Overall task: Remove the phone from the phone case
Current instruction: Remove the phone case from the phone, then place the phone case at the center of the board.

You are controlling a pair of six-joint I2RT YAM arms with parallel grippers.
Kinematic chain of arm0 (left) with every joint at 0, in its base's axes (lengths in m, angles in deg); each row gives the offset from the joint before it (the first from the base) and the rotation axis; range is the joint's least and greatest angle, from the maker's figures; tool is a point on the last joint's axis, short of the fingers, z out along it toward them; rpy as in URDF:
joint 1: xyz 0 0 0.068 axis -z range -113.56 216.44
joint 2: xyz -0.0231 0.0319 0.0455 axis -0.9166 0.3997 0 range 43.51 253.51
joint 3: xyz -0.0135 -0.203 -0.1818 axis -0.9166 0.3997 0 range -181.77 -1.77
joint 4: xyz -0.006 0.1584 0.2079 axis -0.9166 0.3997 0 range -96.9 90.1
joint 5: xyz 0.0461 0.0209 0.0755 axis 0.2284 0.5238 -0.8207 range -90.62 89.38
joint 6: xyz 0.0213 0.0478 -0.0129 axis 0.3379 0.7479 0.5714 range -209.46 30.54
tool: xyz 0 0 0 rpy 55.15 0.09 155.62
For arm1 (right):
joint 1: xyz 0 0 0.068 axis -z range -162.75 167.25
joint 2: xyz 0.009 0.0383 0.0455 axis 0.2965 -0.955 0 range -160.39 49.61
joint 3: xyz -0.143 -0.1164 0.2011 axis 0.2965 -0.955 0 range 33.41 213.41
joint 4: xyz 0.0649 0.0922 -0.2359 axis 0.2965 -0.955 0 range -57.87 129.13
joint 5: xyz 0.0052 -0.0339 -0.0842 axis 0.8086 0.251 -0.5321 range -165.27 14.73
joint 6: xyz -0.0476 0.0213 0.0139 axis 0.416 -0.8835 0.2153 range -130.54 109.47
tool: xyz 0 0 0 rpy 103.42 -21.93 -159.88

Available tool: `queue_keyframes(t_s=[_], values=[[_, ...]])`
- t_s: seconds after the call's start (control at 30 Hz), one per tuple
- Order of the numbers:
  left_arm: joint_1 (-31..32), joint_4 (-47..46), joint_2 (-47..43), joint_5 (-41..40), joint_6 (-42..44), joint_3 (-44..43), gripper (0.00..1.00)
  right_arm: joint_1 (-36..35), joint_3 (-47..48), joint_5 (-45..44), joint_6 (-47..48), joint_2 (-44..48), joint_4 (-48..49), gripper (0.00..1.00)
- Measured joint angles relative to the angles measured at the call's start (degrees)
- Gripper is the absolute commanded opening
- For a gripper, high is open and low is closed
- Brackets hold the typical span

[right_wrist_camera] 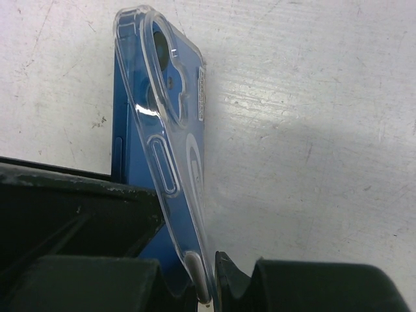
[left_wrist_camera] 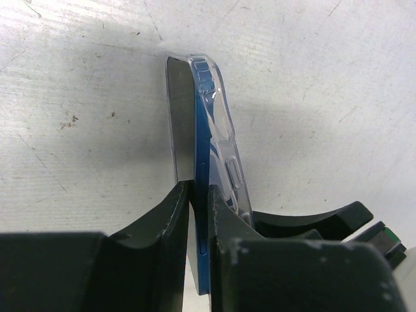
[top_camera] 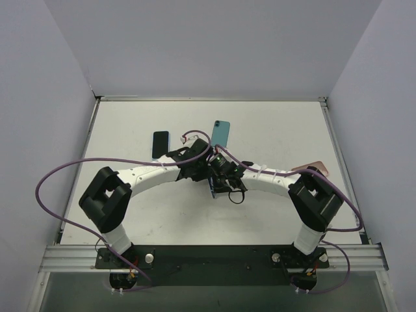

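A blue phone (left_wrist_camera: 201, 156) stands on edge above the table, its dark screen facing left in the left wrist view. A clear phone case (left_wrist_camera: 226, 127) peels away from its back at an angle. My left gripper (left_wrist_camera: 200, 195) is shut on the phone's blue body, one finger on the screen side and one between phone and case. The right gripper (right_wrist_camera: 207, 286) is shut on the lower edge of the clear phone case (right_wrist_camera: 170, 123), with the blue phone (right_wrist_camera: 127, 153) behind it. In the top view the left gripper (top_camera: 195, 162) and the right gripper (top_camera: 224, 175) meet at the table's middle.
A black phone (top_camera: 160, 144) lies at the back left of the grippers. Just behind them lies a teal phone (top_camera: 221, 132). A pink phone (top_camera: 313, 168) sits by the right arm's elbow. Purple cables loop over both arms.
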Motion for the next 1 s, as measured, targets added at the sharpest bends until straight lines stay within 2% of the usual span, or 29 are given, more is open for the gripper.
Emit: queue_keyframes(t_s=[0.5, 0.67, 0.9, 1.0], values=[[-0.48, 3.54, -4.5, -0.02, 1.86, 0.28, 0.0, -0.66, -0.09, 0.33, 3.65, 2.29, 0.42, 0.0], [-5.68, 13.38, -6.82, -0.24, 4.74, 1.44, 0.0, 1.01, -3.63, -5.11, 5.77, 4.37, 0.02, 0.0], [-9.29, 14.86, -7.8, 2.12, 6.36, 2.08, 0.0, 0.98, -6.4, -5.73, 5.9, 5.81, 1.25, 0.0], [-9.73, 14.6, -9.22, 4.61, 7.5, 2.56, 0.0, 2.43, -6.82, -2.89, 5.66, 7.04, 1.31, 0.0]])
